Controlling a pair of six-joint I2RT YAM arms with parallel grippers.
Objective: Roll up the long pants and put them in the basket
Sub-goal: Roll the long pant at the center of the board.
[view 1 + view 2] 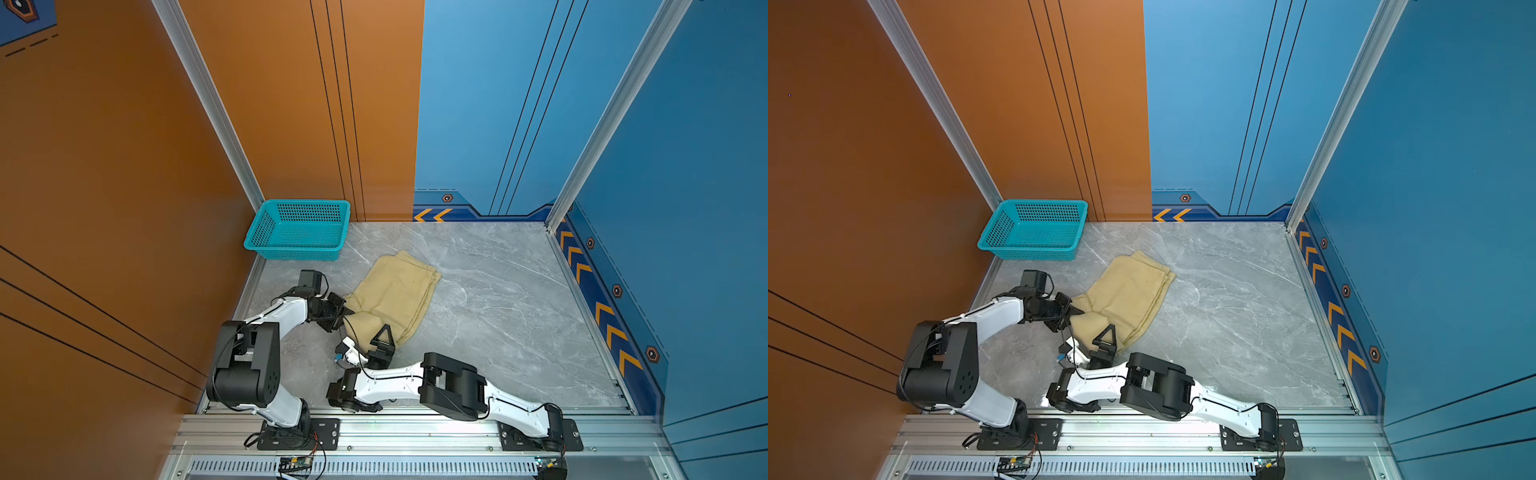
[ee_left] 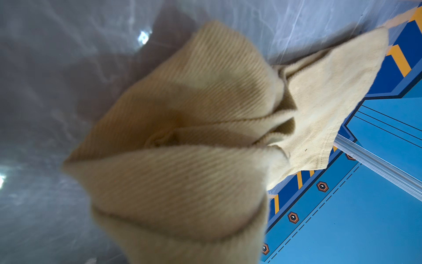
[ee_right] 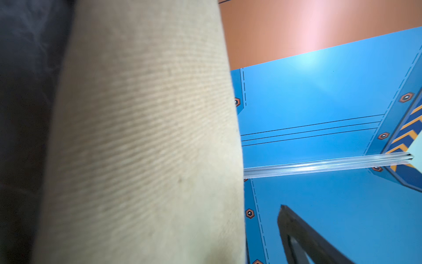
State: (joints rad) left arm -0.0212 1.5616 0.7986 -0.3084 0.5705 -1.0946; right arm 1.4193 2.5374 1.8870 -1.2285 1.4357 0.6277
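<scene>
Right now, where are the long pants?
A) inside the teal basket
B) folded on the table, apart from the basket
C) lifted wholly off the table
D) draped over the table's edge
B: the long pants lie folded on the marble table, apart from the teal basket.

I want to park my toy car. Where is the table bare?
Bare table lies between the pants and the chevron wall, also past the pants, right of the basket. Crowded near left, where left arm and right arm reach the pants.
</scene>
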